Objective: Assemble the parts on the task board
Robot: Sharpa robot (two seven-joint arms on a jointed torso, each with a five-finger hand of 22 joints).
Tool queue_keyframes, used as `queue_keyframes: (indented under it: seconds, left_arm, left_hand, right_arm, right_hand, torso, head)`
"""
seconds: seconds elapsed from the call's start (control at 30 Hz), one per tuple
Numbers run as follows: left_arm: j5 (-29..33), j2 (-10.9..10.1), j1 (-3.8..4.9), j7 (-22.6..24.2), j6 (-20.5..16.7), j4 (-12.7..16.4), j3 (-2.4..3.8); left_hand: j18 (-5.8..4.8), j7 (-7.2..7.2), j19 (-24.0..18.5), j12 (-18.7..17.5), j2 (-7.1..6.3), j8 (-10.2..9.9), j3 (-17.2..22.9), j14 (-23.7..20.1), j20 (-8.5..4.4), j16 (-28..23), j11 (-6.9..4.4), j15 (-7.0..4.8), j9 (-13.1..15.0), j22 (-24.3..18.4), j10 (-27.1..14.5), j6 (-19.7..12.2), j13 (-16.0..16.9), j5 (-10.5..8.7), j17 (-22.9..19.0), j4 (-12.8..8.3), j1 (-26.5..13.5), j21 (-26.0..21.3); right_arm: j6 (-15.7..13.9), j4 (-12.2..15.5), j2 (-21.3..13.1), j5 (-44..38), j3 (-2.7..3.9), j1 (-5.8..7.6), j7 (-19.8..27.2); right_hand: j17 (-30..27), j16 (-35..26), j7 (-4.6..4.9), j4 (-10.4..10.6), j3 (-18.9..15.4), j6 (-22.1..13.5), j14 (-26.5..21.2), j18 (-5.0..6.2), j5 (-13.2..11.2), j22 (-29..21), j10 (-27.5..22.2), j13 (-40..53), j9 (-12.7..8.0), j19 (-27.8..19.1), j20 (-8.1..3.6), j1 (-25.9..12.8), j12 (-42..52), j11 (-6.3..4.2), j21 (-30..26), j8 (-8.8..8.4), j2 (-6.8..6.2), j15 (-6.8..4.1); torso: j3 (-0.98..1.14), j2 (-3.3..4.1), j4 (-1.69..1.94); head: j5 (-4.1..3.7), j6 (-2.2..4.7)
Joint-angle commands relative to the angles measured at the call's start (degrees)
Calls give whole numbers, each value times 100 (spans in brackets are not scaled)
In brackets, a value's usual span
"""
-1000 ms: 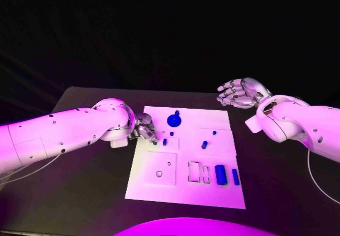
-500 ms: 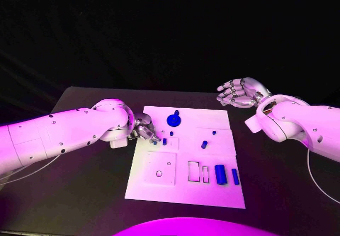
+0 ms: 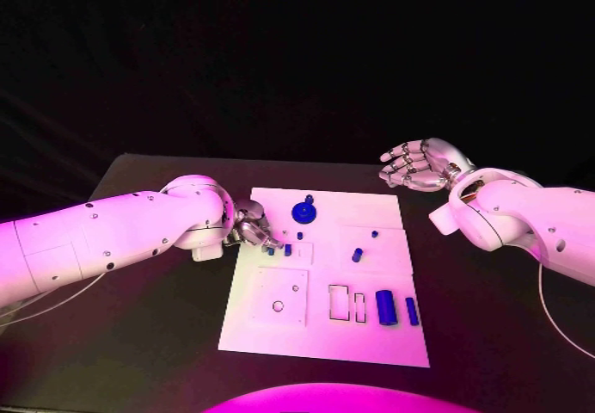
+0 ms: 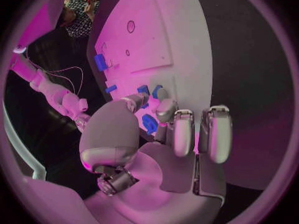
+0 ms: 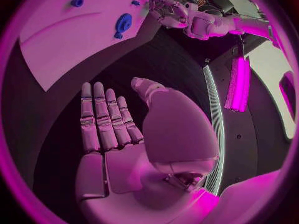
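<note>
At the left edge of the task board (image 3: 325,275), the left hand (image 3: 253,227) reaches in with its fingertips bunched around a small blue part (image 4: 150,123); whether that part is actually pinched cannot be told. Just beyond its fingertips stands a short blue peg (image 3: 288,249), and farther up sits a round blue knob (image 3: 303,210). Toward the board's near right corner lie a blue cylinder (image 3: 386,305) and a slimmer blue bar (image 3: 412,310). Well off the board's far right corner, the right hand (image 3: 420,163) hangs with fingers straight and apart, holding nothing.
</note>
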Motion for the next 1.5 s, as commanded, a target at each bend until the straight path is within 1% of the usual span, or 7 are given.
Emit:
queue_keyframes:
  seconds: [0.03,0.43,0.67,0.77,0.87,0.97,1.5]
  left_arm:
    - [-23,-23,-14,-6,-38,-27,3]
    - [302,-69,-10,137,-410,-41,109]
    - [873,-109,-1,644,-1126,-35,186]
    - [1048,-124,1,1055,-1523,-31,196]
    - [1012,-129,0,1529,-1748,-13,193]
    - [820,-116,-1,2015,-1849,5,176]
    - [-1961,258,-28,3264,-2157,-165,-28]
  left_hand:
    - [-50,27,347,-32,2,-33,-65,502,9,-18,-9,24,5,1044,-52,-28,-24,-26,1230,30,16,-31]
    - [-19,73,274,-168,-57,-61,-272,494,24,-32,32,54,24,923,-210,-160,-193,-53,1209,120,65,-113]
    - [62,296,74,-689,-19,-450,-624,443,143,-121,229,224,-236,600,-856,-636,-895,-391,1074,127,95,-345]
    - [180,440,-240,-1320,5,-636,-760,272,241,-391,365,344,-425,110,-1593,-896,-1707,-380,681,127,214,-711]
    - [328,550,-656,-1364,-42,-668,-805,101,332,-598,468,441,-552,-526,-1889,-1118,-1828,-352,394,110,664,-1222]
    - [616,741,-1548,-2006,-122,-1119,-454,-767,489,-1697,648,600,-912,-1891,-2862,-2173,-2272,-252,-975,-146,1838,-2427]
    - [652,748,-1547,-3285,-631,-1254,-190,-1117,532,-2133,719,653,-2254,-2231,-3037,-1275,-3890,-352,-1809,-186,2619,-2882]
  right_arm:
    - [69,14,-5,-6,1,-3,42]
    - [58,-3,4,-6,1,-3,42]
    - [41,-24,11,-6,1,-3,50]
    - [36,-35,11,-2,1,-3,62]
    - [35,-47,11,7,1,-3,71]
    - [35,-59,15,12,1,-3,78]
    - [35,-65,28,16,1,-3,86]
  right_hand:
    - [-7,-37,568,-28,-4,13,-11,51,23,-10,7,-7,-6,-12,12,-66,-39,30,-33,-33,-8,21]
    - [-29,-56,576,-35,-11,10,-16,46,24,-73,2,-9,-19,-69,24,-74,-44,37,-40,-40,0,31]
    - [-56,-71,580,-46,-17,14,-11,47,23,-146,1,-9,-33,-125,36,-80,-47,42,-40,-43,7,38]
    - [-63,-73,578,-52,-17,17,-7,48,24,-164,2,-8,-36,-137,39,-78,-47,42,-39,-43,9,39]
    - [-73,-72,569,-65,-13,32,12,55,26,-195,16,-7,-40,-142,41,-68,-41,34,-32,-37,16,34]
    - [-78,-72,565,-71,-9,40,20,58,27,-208,22,-6,-41,-141,41,-64,-39,31,-29,-34,21,31]
    - [-87,-71,558,-84,-4,54,36,63,28,-233,33,-6,-45,-136,41,-55,-36,24,-24,-30,27,25]
  torso:
    - [-3,5,-1]
    - [-8,2,-1]
    - [-1,-1,5]
    - [1,-1,4]
    - [2,-1,4]
    - [0,0,4]
    - [-1,2,-3]
  head:
    - [-12,1]
    - [-36,12]
    - [-29,21]
    - [-38,23]
    - [-45,27]
    - [-51,35]
    - [-58,46]
